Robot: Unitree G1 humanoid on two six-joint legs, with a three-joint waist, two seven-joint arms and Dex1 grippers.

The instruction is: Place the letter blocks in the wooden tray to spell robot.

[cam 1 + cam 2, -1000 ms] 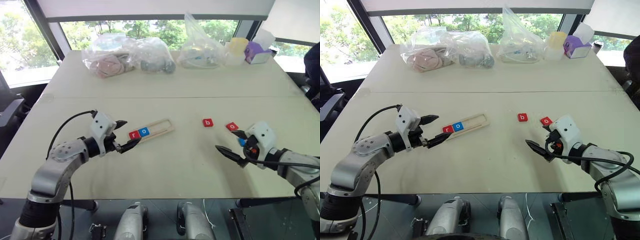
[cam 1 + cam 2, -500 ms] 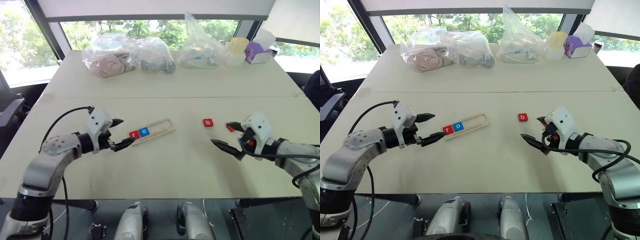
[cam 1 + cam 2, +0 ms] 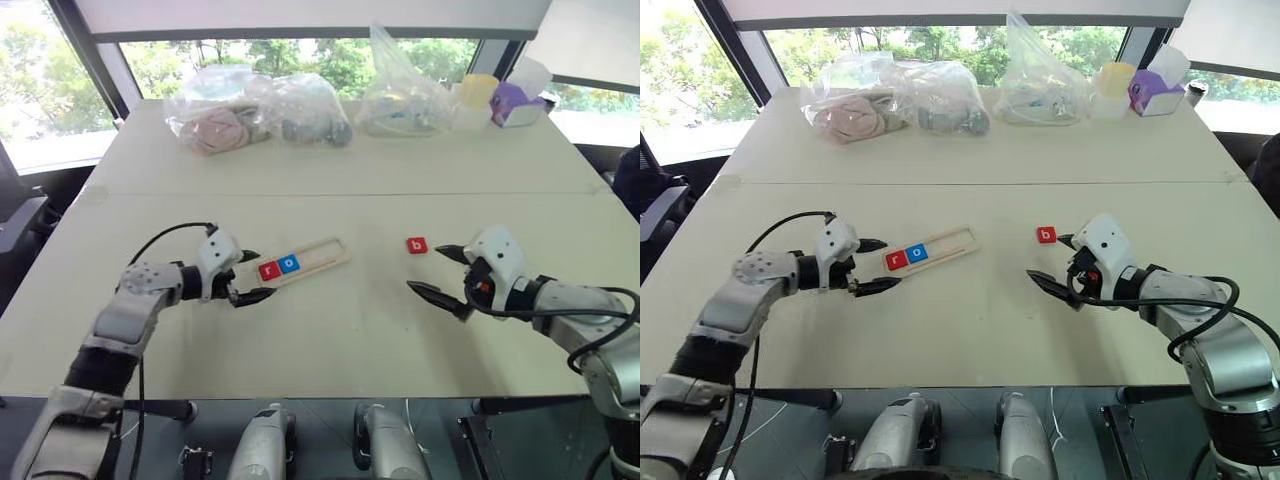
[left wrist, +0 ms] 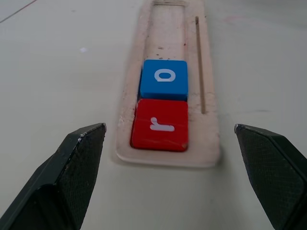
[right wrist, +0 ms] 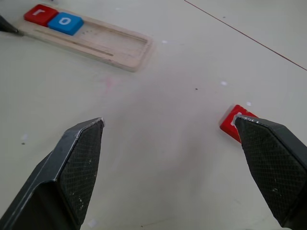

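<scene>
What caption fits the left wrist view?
Open left gripper facing the wooden tray holding red r block and blue o block.

From the head we look down across the counter (image 3: pixel 330 320); both wrist views, low and close, share the wooden tray (image 4: pixel 168 120).

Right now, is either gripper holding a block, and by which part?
Nothing is held. The left gripper is open at the wooden tray's end, and the right gripper is open near the red b block.
</scene>
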